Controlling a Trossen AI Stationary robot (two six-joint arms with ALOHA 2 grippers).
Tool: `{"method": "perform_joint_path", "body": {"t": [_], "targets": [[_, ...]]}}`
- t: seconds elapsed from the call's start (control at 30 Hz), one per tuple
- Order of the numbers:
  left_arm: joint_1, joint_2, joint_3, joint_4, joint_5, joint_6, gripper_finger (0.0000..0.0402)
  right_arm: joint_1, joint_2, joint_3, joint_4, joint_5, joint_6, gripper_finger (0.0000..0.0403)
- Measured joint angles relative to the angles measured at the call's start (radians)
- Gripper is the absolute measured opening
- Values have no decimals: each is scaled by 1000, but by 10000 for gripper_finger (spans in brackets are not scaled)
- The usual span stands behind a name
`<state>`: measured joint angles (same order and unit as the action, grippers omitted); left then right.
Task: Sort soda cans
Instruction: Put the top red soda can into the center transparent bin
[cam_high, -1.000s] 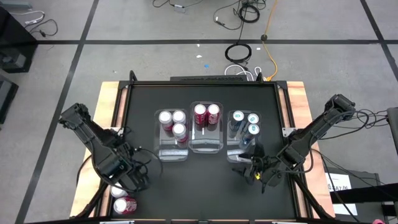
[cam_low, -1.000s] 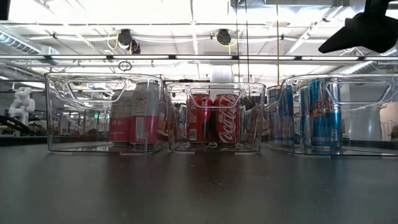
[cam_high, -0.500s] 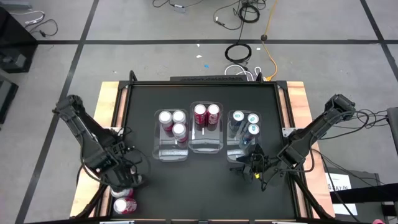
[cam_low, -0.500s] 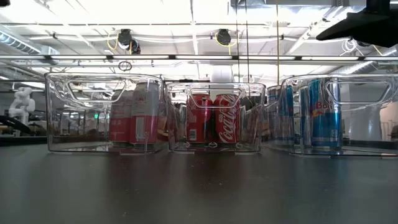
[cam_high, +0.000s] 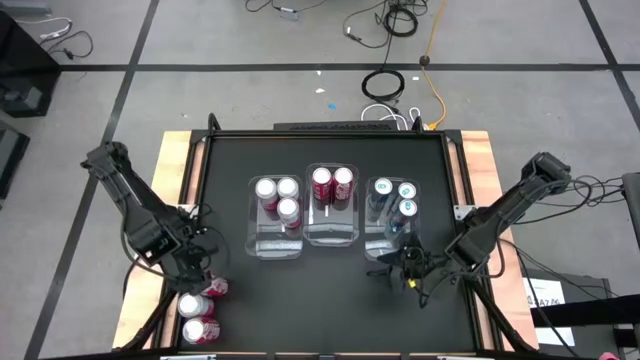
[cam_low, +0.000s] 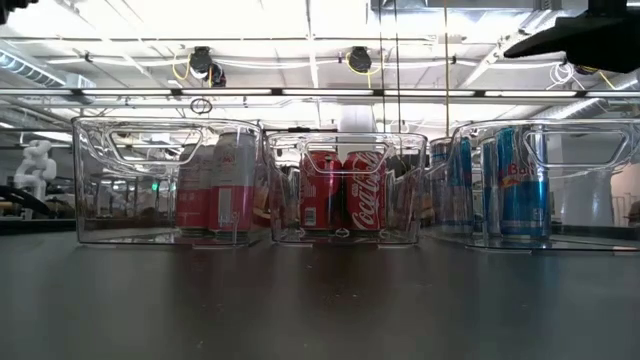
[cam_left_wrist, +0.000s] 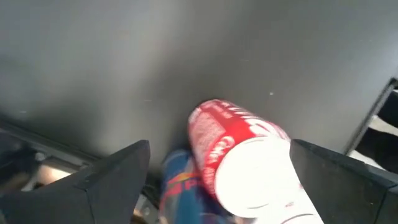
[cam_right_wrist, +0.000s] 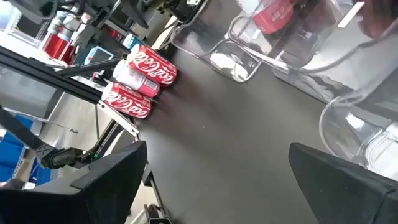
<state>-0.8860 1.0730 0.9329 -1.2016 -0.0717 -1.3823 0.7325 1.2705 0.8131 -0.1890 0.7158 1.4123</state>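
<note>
At the near left corner of the black table (cam_high: 330, 300), the left gripper (cam_high: 200, 278) hangs above a group of loose cans. Its fingers (cam_left_wrist: 112, 180) stand wide apart and hold nothing. In the left wrist view a red Coca-Cola can (cam_left_wrist: 239, 155) stands upright between the two fingers, not touching them, and a blue can (cam_left_wrist: 180, 193) stands just beside it. From above, three cans show here: one (cam_high: 198, 305) partly under the gripper and two (cam_high: 200, 330) nearer the table edge.

In the middle of the table three clear plastic bins stand in a row, side by side. The left bin (cam_high: 275, 245) holds three upright pink-and-white cans (cam_high: 278, 197) in its far part. The middle bin (cam_high: 332, 232) holds two upright red Coca-Cola cans (cam_high: 332, 180), also in the far part. The right bin (cam_high: 380, 248) holds upright blue-and-silver cans (cam_high: 394, 196); the low view shows them as Red Bull cans (cam_low: 515, 180).

The right gripper (cam_high: 400, 268) is at the near end of the right bin. Its fingers (cam_right_wrist: 112, 180) are also spread fully open and empty.
</note>
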Motion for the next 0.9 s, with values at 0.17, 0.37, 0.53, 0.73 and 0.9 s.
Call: {"method": "perform_joint_path", "body": {"t": [0.17, 0.37, 0.53, 0.73, 0.9], "targets": [[0, 32, 0, 58, 23, 0, 393, 0, 47, 0, -1, -1, 51, 384], [0, 74, 0, 75, 23, 1, 393, 0, 106, 0, 1, -11, 131, 384], [0, 113, 0, 61, 65, 2, 393, 0, 129, 0, 27, -14, 145, 384], [-1, 165, 1, 48, 99, 10, 393, 0, 130, 0, 59, -14, 94, 384], [-9, 215, 2, 44, 99, 10, 393, 0, 130, 0, 59, -14, 92, 384]]}}
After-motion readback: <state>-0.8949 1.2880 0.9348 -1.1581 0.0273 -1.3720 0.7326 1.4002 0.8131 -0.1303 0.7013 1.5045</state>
